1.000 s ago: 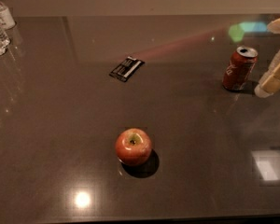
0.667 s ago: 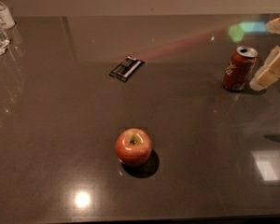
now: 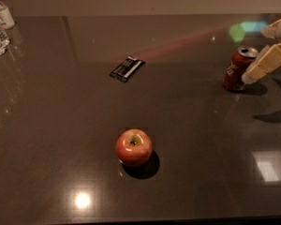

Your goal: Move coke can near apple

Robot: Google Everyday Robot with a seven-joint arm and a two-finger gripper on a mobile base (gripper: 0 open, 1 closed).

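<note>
Beside claw (image 3: 256,56), coke can (image 3: 236,70) stands upright

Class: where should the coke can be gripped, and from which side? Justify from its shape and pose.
Grip the coke can across its mid-body, from the picture's right, where the open gripper hangs beside it. It stands upright; its straight round wall suits parallel jaws.
</note>
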